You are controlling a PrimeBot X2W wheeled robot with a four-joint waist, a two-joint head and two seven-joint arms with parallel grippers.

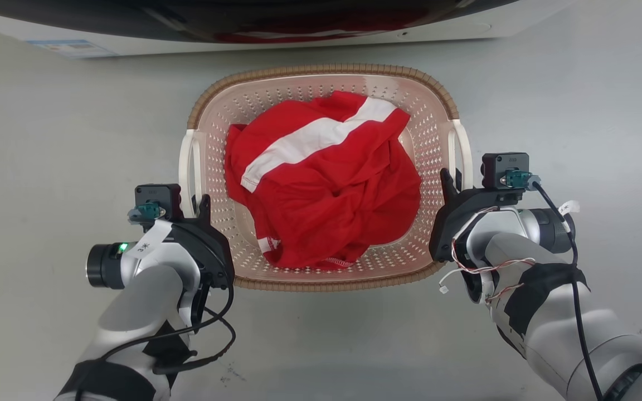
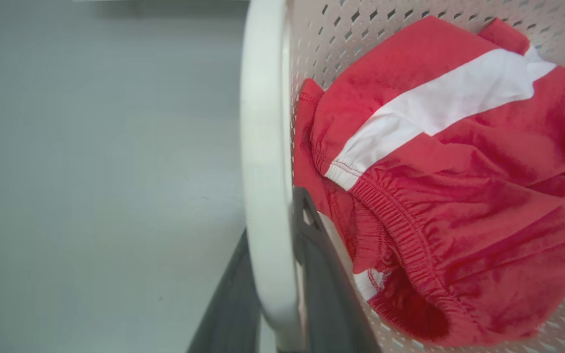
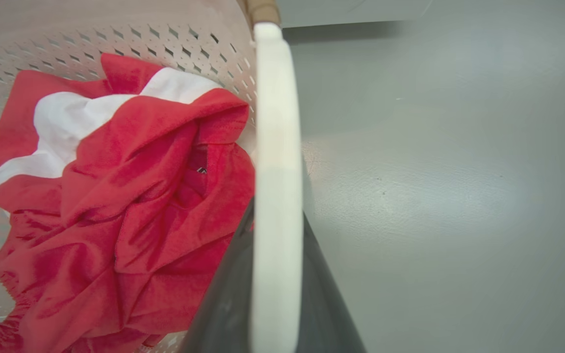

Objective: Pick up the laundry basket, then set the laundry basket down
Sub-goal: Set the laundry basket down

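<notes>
The laundry basket [image 1: 321,71] was low over the grey floor [image 1: 48,167], just in front of the white washer [image 1: 443,32] and between the two arms. I could not tell if it touched the floor. A crumpled red garment [image 1: 326,211] with a white stripe lay inside it and covered most of the bottom.

The left gripper [image 1: 203,207] was clamped on the basket's left handle [image 1: 186,161]. In the left wrist view its dark fingers [image 2: 329,294] sat one on each side of the white bar, pressed against it. The right gripper [image 1: 448,181] gripped the right handle [image 1: 464,147] the same way, with the bar between its fingers [image 3: 223,304]. The red cloth bulged close to the inner finger on each side.

A black cable [image 1: 218,328] looped beside the left arm. Thin red and white wires [image 1: 477,267] hung by the right arm. A green light [image 1: 123,247] glowed on the left wrist.

A pale blue sticker [image 1: 70,48] was on the washer, but its writing was too small to read. A white tag [image 1: 151,240] on the left wrist had a small dark mark that I could not read.
</notes>
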